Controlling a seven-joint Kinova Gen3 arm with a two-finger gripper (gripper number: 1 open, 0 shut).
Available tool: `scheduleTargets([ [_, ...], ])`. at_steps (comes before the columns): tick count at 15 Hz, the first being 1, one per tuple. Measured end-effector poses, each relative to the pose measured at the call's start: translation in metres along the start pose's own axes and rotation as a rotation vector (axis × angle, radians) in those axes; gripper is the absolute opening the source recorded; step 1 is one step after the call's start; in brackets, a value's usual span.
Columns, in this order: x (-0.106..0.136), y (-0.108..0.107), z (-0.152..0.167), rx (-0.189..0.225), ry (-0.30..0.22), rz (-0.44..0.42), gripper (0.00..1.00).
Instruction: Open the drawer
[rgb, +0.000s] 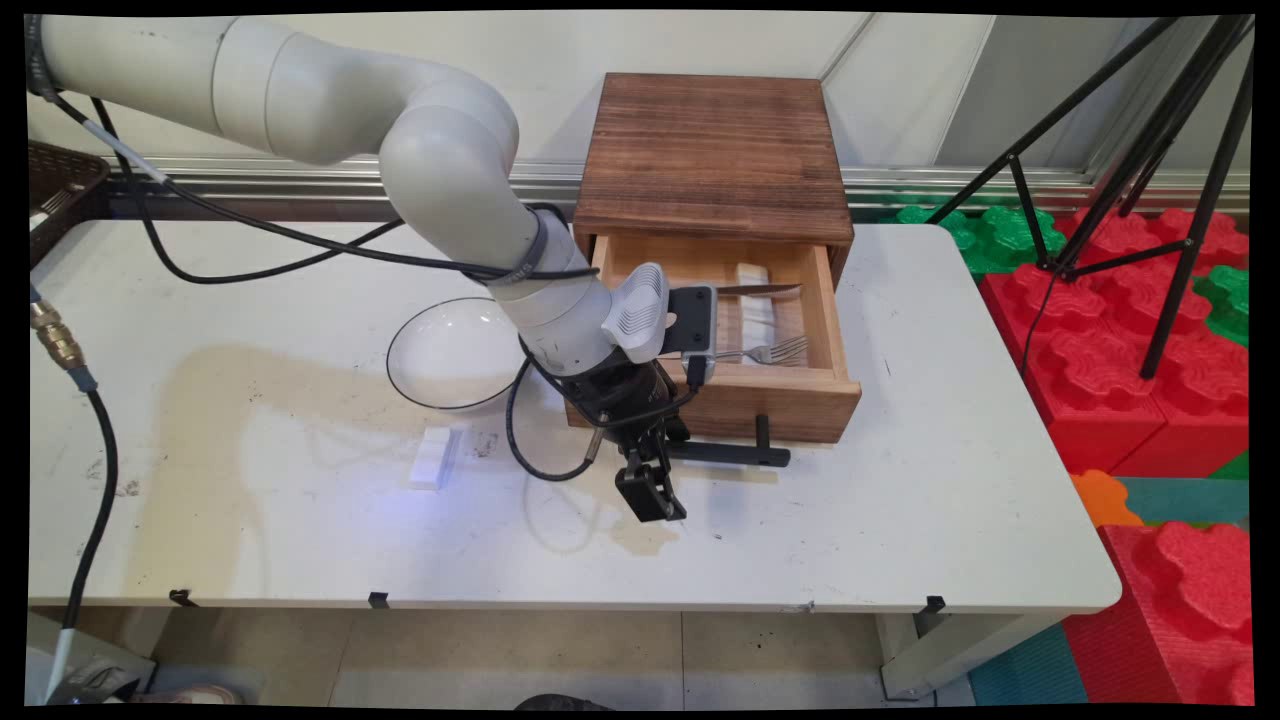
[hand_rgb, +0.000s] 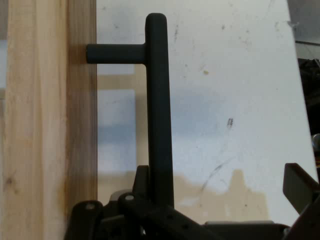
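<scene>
The black handle (rgb: 735, 453) juts from the front of a pulled-out wooden drawer (rgb: 722, 395) and lies level just above the tabletop (rgb: 900, 520). In the hand view the bar (hand_rgb: 159, 115) runs up the middle, its post joined to the drawer front (hand_rgb: 50, 125) at the left.

The white arm (rgb: 450, 170) reaches in from the upper left, bends down at the elbow and points its wrist down at the tabletop, right before the drawer's left front corner. The hand (rgb: 652, 488) hangs low beside the handle's left end. Its fingers are spread apart: in the hand view one finger (hand_rgb: 142, 187) sits close by the bar on the drawer side and the other (hand_rgb: 300, 187) stands well away at the right edge, so the bar lies between them and nothing is gripped. Whether the near finger touches the bar cannot be told.

Inside the drawer lie a fork (rgb: 770, 352), a knife (rgb: 758, 291) and a white block (rgb: 752, 275). The drawer belongs to a dark wooden box (rgb: 712, 150) at the back of the tabletop. Left of the arm stand a white dish and, nearer, a small white block (rgb: 434, 459). The tabletop is white with tan shadows on it. Black cables (rgb: 250, 250) hang from the arm. At the right, red and green foam mats (rgb: 1150, 330) cover the floor under a black tripod (rgb: 1150, 150).
</scene>
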Motion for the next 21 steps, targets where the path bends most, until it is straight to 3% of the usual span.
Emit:
scheduleTargets([
  [11, 0.000, 0.023, -0.001, -0.026, 0.007, 0.000, 1.00],
  [21, -0.001, 0.035, -0.002, -0.022, 0.006, 0.020, 1.00],
])
